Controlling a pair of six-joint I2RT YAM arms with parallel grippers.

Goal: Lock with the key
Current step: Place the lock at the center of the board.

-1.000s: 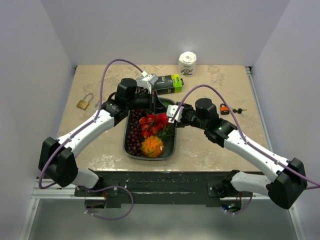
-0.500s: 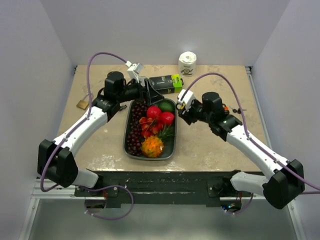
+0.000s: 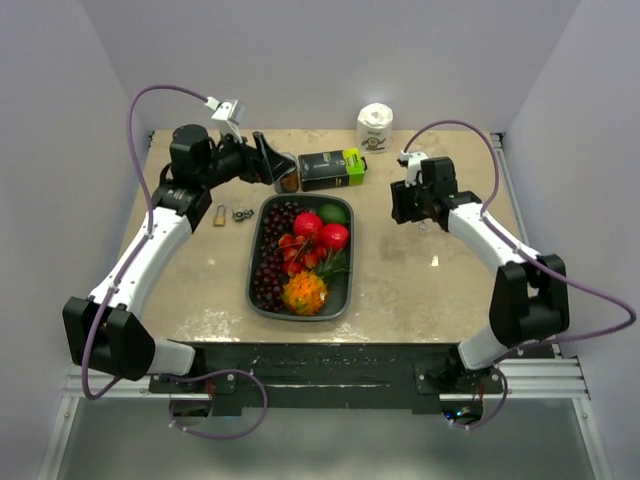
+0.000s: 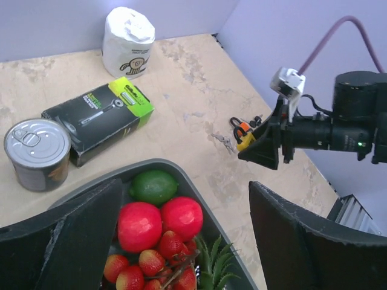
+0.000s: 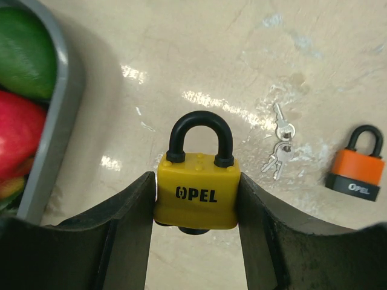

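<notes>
Dead centre of the right wrist view, the right fingers (image 5: 130,229) are clamped on both sides of a yellow padlock (image 5: 195,196), shackle pointing up. Just right of it a bunch of keys (image 5: 278,145) lies on the bench (image 5: 181,60), with an orange padlock (image 5: 357,166) further right. The left fingers (image 4: 72,241) are spread wide, nothing in them, just behind the fruit tray (image 4: 205,196).
</notes>
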